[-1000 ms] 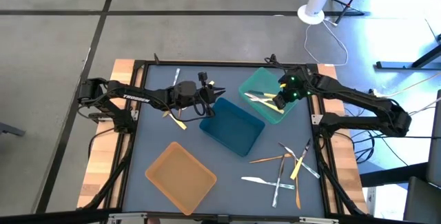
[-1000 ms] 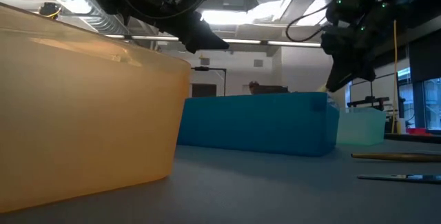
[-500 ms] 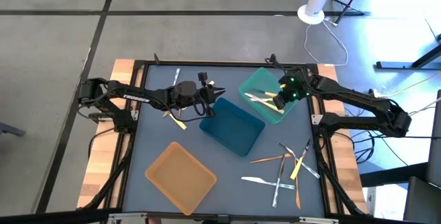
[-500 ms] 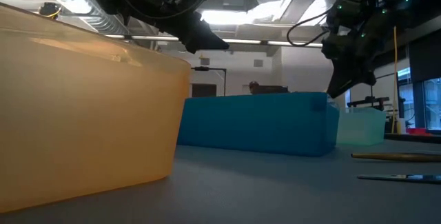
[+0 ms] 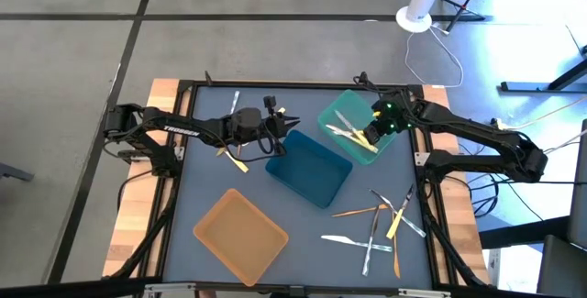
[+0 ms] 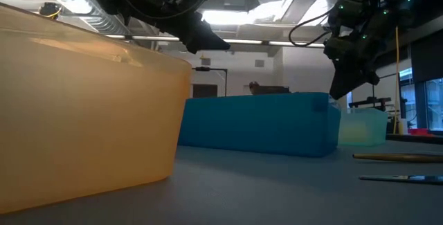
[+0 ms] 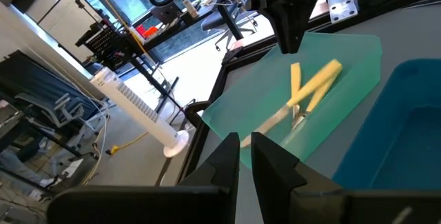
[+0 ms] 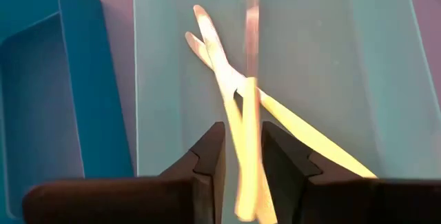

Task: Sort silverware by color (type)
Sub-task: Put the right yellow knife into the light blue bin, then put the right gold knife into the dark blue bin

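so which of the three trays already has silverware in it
The teal tray, under the right gripper: yellow pieces lie crossed inside it. The blue tray beside it and the orange tray show nothing inside.

Several yellow pieces of silverware (image 5: 347, 129) lie crossed inside the teal tray (image 5: 341, 108). A loose cluster of orange, yellow and clear utensils (image 5: 381, 223) sprawls flat on the table's right side, while several more pieces (image 5: 236, 135) lie around the left arm.
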Controlling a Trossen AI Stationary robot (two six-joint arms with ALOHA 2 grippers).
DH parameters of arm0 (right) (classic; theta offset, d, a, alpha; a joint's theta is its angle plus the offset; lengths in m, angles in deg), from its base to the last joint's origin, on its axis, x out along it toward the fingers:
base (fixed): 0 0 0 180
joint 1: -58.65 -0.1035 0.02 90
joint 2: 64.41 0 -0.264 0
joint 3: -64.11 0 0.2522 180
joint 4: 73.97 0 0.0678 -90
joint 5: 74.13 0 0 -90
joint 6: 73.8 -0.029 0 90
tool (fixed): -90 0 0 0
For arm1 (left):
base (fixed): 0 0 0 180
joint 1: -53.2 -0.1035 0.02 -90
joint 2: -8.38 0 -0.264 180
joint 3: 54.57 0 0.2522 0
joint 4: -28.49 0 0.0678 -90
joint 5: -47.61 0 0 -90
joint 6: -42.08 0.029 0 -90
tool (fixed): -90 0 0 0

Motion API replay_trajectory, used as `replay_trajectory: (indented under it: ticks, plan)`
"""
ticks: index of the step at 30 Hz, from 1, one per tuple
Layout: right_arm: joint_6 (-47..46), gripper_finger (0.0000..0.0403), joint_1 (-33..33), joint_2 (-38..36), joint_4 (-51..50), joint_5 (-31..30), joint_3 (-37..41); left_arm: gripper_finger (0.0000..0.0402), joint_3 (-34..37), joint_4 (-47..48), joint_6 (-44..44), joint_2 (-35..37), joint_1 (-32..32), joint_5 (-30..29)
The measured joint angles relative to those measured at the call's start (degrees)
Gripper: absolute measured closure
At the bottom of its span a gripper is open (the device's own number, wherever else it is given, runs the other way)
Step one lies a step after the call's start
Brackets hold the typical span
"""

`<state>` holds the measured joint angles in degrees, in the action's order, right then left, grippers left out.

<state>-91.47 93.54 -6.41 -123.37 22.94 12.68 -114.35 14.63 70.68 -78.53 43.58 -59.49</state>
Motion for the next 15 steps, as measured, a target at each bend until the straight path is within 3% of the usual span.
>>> replay_trajectory:
  ticks: [15]
  plan:
    - [0.0,0.0248,0.01,0.0,-0.69,0.0,0.0,0.037,0.0,0.01,0.0,0.0,0.0,0.0]
